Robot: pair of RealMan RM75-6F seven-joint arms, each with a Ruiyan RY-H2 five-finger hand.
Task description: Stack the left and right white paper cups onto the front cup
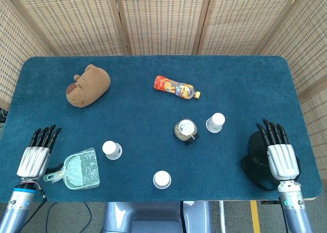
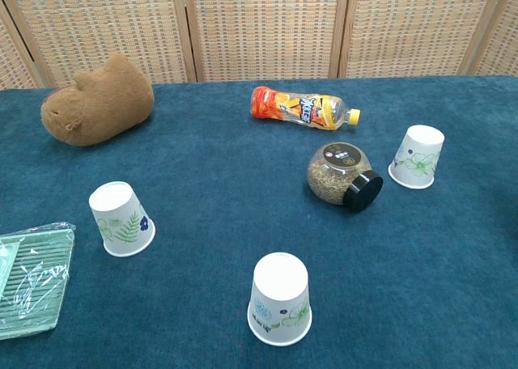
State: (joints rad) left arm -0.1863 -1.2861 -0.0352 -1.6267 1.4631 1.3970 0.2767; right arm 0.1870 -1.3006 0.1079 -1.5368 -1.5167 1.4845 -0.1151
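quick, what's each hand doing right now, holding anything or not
Left hand: open, fingers extended, holding nothing, beside the green dustpan.
Right hand: open, fingers extended, holding nothing, over a black object.

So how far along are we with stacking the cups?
Nothing is stacked yet. The left white paper cup, the right white paper cup and the front white paper cup all stand apart, upside down on the blue table. Nothing is in hand: the left hand and right hand hold nothing, fingers apart, at the table's near corners. All the stacking remains to be done.
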